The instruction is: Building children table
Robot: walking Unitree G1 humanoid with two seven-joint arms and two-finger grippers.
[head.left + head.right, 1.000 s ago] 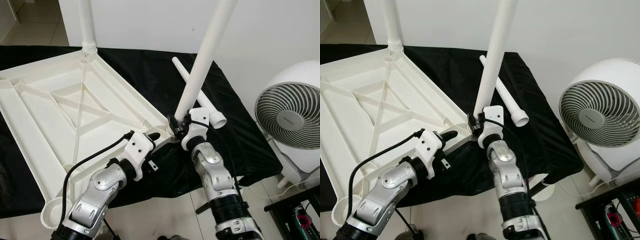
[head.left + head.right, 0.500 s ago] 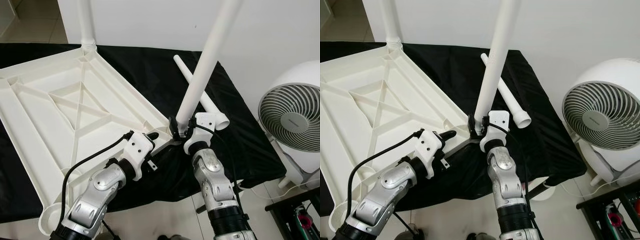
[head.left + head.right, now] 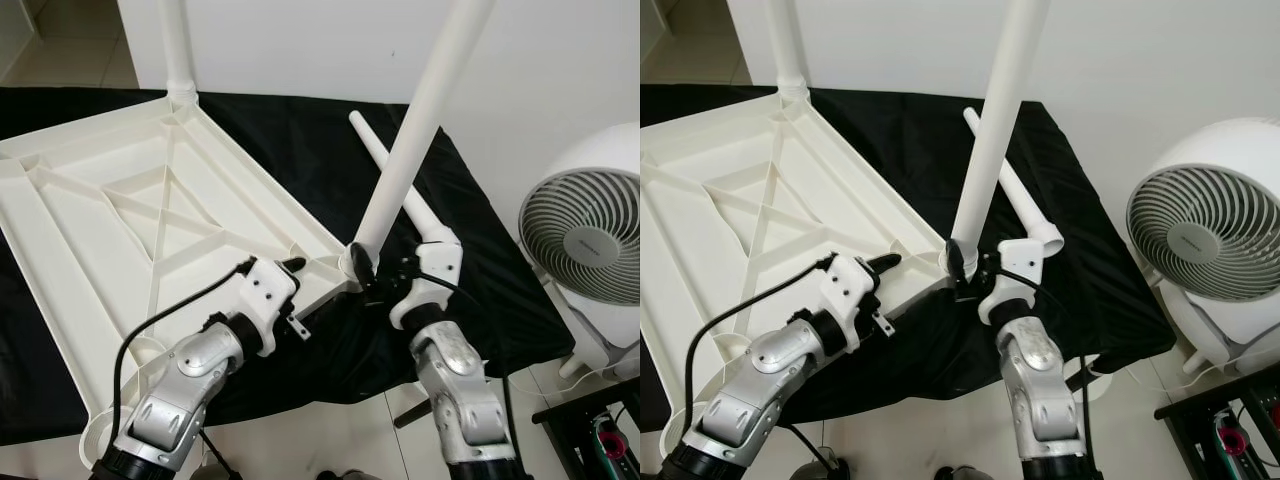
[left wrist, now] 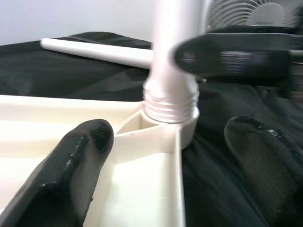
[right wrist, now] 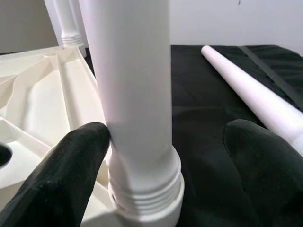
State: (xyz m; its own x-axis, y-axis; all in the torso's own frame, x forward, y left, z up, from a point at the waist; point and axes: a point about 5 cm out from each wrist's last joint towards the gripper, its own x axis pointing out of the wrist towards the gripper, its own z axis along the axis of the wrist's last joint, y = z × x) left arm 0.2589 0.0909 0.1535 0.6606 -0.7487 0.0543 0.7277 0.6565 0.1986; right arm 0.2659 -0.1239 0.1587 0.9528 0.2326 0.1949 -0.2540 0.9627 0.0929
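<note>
A white plastic table top (image 3: 120,200) lies upside down on a black cloth. One white leg (image 3: 178,50) stands in its far corner socket. A second leg (image 3: 410,130) stands tilted in the near right corner socket (image 4: 170,124). My right gripper (image 5: 168,137) is open around that leg's threaded base (image 5: 142,189); one finger (image 5: 71,175) touches it and the other stands apart. Just left of the socket, my left gripper (image 4: 170,137) is open, with the table's corner rim between its fingers. A third leg (image 3: 425,220) lies loose on the cloth behind.
A white round fan (image 3: 585,225) stands on the floor to the right of the cloth. A dark stand (image 3: 590,420) shows at the lower right. A white wall runs close behind the table. The cloth's front edge (image 3: 340,375) hangs over tiled floor.
My right gripper has let go of the tilted leg and drawn back towards me; the leg stays in the socket. The left gripper has shifted slightly left along the rim.
</note>
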